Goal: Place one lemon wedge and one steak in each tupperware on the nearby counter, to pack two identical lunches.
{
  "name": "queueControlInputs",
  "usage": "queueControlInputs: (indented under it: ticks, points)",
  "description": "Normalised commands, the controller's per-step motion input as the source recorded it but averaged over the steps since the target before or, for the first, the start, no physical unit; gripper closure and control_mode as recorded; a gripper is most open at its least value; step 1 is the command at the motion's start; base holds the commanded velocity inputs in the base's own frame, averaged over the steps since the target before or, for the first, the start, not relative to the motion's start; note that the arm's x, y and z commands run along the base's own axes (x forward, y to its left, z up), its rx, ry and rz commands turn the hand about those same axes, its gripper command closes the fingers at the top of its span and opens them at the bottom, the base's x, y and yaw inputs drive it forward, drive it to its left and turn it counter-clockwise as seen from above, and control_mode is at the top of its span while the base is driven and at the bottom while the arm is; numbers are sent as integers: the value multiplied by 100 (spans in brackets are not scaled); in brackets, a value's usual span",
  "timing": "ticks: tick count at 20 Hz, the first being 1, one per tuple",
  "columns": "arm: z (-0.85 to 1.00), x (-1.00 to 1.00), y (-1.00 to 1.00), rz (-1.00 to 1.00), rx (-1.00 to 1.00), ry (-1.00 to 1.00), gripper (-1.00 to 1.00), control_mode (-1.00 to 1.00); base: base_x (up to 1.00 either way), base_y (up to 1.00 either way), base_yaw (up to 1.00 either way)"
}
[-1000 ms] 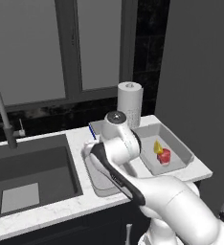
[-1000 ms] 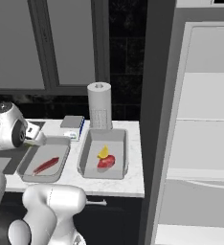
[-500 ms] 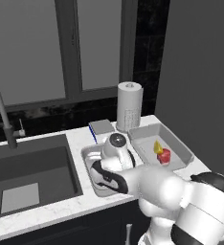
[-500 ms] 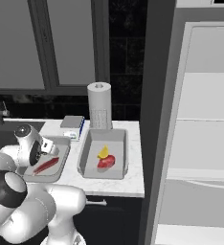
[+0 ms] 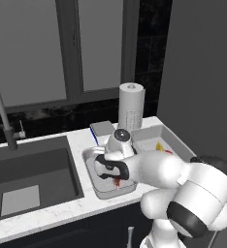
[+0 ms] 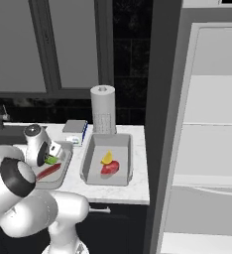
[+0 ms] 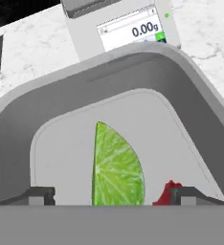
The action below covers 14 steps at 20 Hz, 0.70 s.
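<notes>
Arm is hiding most of the tray (image 5: 92, 156), lime wedge (image 7: 117, 167) sitting between the gripper's (image 7: 111, 195) spread-apart fingers.

Arm is rendering as glossy white rounded shells, bulbous link segments with smooth curved housings. Joints are showing as dark grey-to-black bands and rings between the white links; the big lower joint is showing a wide black collar in both base views. Wrist is ending in a white cylindrical cap with a small dark disc and a pale centre. A black curved strip is running along the forearm shell in the left base view. Claw (image 7: 106, 195) is showing two small dark grey finger tips, blocky with flat tops, in the hand view. No cables or screws are showing on the shells.
</notes>
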Motion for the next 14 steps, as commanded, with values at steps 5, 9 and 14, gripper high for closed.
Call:
queueControlInputs:
  ticks: [5,9,14]
  points:
    - [100,-75,4,-20,15,14,-100,-100,0,0,0]
    - [100,-100,-4,-12,12,-2,-100,-100,0,0,0]
    - [100,-100,30,2,0,-1,-100,-100,0,0,0]
